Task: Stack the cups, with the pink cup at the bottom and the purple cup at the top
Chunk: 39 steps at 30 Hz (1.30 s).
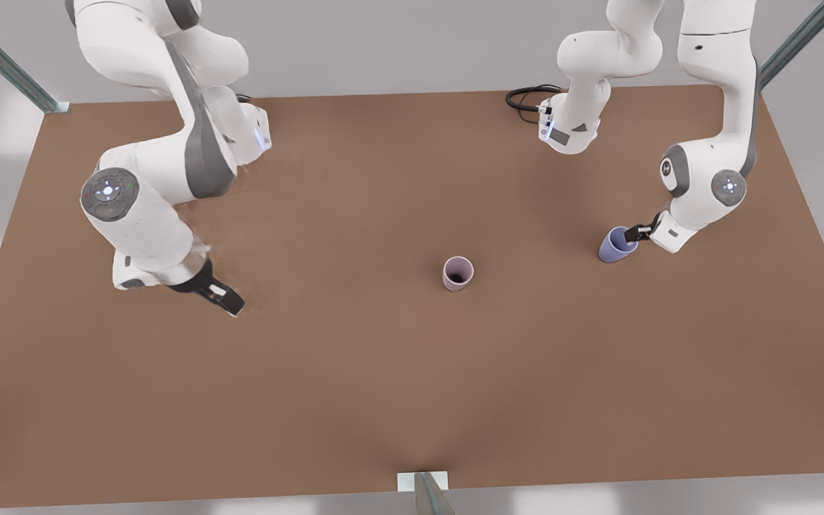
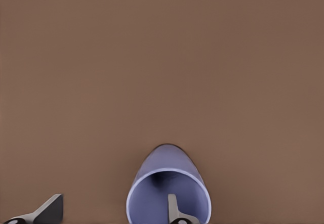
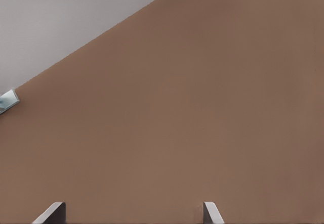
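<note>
You've got the left gripper (image 1: 634,236) at the purple cup (image 1: 616,245) on the front view's right, jaws open astride its rim, possibly touching, pink cup (image 1: 458,273) mid-tabletop (image 1: 398,372), right gripper (image 1: 229,300) waiting, jaws open.

1. pink cup (image 1: 458,273) stands mid table (image 1: 398,386).
2. purple cup (image 1: 617,245) well apart, toward front view's right; left gripper (image 1: 638,234) at its rim, one finger (image 2: 173,209) inside.
3. right gripper (image 1: 226,300) low over table, front view's left.
</note>
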Tool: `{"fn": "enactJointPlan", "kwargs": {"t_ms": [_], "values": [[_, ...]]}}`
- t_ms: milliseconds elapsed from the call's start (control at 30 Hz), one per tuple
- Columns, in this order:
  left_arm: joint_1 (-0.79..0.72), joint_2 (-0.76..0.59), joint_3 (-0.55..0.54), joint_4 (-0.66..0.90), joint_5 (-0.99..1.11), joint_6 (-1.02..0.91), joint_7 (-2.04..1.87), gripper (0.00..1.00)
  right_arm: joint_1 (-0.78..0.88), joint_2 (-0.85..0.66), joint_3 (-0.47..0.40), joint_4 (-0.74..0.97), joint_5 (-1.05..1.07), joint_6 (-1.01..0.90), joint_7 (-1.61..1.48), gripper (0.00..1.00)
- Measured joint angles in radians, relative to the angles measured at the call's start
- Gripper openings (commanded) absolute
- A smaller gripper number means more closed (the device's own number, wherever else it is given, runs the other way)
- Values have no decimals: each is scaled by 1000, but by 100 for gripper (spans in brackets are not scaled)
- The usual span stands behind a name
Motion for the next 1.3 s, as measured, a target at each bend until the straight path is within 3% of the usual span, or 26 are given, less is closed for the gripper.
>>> {"fn": "enactJointPlan", "kwargs": {"t_ms": [67,167,200,267,300,400,433,733,933,1067,1200,1300], "values": [[6,22,0,0,0,9,0,100,-146,-15,-2,18,1,-55,-89,100],[7,48,0,0,-1,18,1,100,-173,-11,-8,55,1,-111,-209,100],[4,56,0,0,-1,20,1,92,-171,-11,-8,60,3,-123,-244,100],[-6,73,0,0,1,24,-1,57,-187,-12,-9,71,8,-141,-310,100],[-10,79,0,0,3,25,-4,47,-193,-13,-9,78,10,-150,-340,100],[-12,98,1,0,18,28,-23,25,-201,-20,-9,88,11,-188,-422,100],[-11,101,2,0,22,29,-30,21,-210,-21,-10,90,12,-201,-446,100],[-10,85,-2,19,4,13,-37,21,-230,-2,-7,147,4,-238,-613,100],[31,16,-74,155,3,-72,-51,21,-227,8,-4,152,0,-240,-687,100],[91,77,-208,441,3,-221,-82,21,-227,10,-3,151,-1,-240,-724,100],[-19,212,-323,771,2,-417,-130,21,-231,11,-2,151,3,-237,-753,100],[-27,277,-406,889,0,-518,-177,21,-233,12,-3,151,8,-235,-771,100]]}}
